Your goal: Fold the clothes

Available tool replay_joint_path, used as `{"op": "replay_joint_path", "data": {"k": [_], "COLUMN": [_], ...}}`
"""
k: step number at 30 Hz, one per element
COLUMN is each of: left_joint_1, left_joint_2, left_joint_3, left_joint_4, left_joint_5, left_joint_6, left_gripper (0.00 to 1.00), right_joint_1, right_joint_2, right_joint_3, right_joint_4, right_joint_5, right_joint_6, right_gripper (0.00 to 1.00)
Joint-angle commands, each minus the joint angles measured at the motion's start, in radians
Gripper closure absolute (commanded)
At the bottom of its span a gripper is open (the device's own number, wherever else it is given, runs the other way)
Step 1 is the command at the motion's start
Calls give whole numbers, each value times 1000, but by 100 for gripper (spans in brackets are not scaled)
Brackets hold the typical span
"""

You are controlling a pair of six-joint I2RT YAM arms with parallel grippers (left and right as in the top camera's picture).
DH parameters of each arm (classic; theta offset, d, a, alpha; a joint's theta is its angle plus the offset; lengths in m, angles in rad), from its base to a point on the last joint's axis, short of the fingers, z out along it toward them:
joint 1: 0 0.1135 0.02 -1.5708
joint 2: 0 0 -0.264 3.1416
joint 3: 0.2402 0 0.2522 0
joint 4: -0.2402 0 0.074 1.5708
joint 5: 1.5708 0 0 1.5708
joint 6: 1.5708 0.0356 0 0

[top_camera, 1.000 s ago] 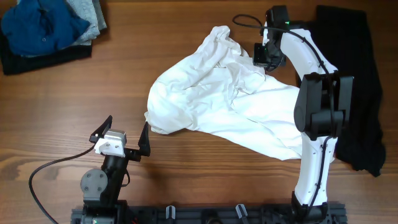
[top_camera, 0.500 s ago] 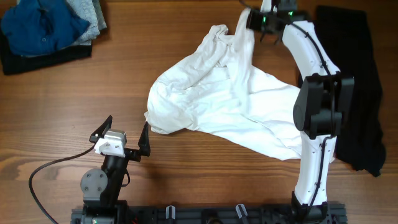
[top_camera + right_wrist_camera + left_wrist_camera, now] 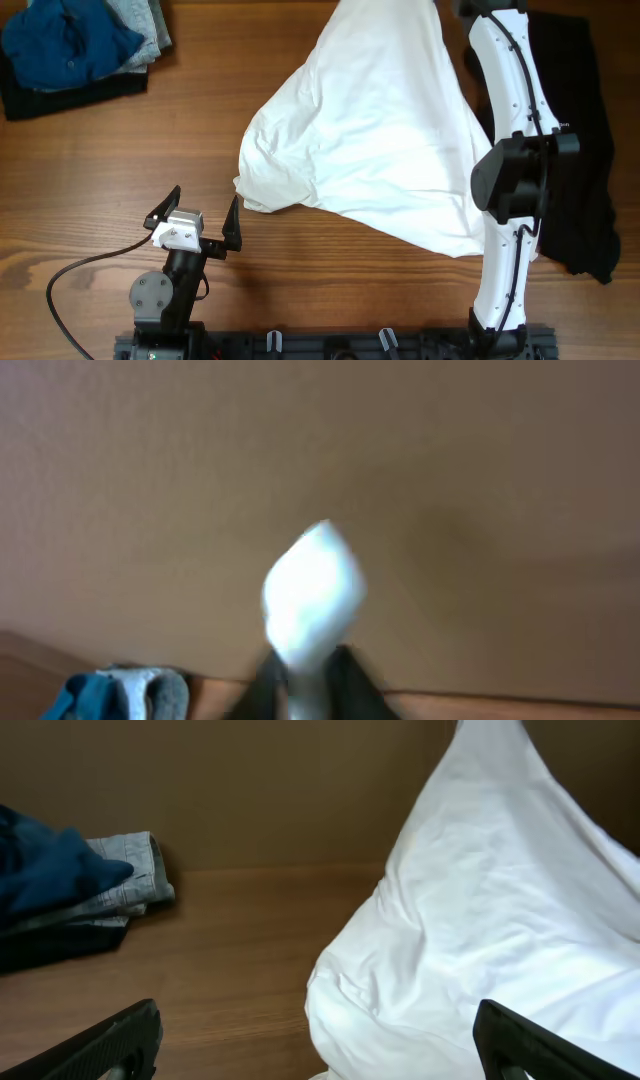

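Note:
The white T-shirt [image 3: 370, 130] is pulled up and toward the back edge of the table, stretched into a tall cone; its lower hem still lies on the wood. My right gripper [image 3: 308, 682] is opening on a bunch of the white fabric [image 3: 312, 595]; in the overhead view the gripper is past the top edge and only the right arm [image 3: 510, 90] shows. My left gripper [image 3: 197, 218] is open and empty at the front left, just left of the shirt's near corner. The left wrist view shows the shirt [image 3: 500, 930] ahead and to the right. No striped part shows.
A stack of blue and grey folded garments [image 3: 70, 45] lies at the back left, also in the left wrist view [image 3: 70, 885]. A black garment [image 3: 580, 150] lies along the right side, behind the right arm.
My right gripper has lifted the shirt's upper part up and toward the back, out of the overhead view. The crumpled shirt has been drawn taut. The left arm has not moved.

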Motion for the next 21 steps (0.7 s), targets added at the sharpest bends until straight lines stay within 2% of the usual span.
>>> {"op": "replay_joint_path", "data": {"k": [1,8,12,15,21], "left_joint_1": [3,3,3,3,3], "left_joint_2": [-6,-6,-6,-6,-6], "left_joint_3": [-4,-4,-4,-4,-4], "left_joint_4": [-6,-6,-6,-6,-6], "left_joint_5": [2,2,2,2,2], "left_joint_6": [12,12,12,12,12], "left_gripper": [0,0,0,0,0], "right_joint_1": [28,-54,-96,-90,-77], "right_joint_2": [18,-80,-211,-353,-463], "right_joint_3": [18,31,31,31,31], "right_joint_4": [-60,-323,-512,-731,-953], "right_joint_5": [-29,-12,114,302,312], "right_joint_6": [-68,-68,-105,-119,-120], "right_gripper": [0,0,0,0,0]}}
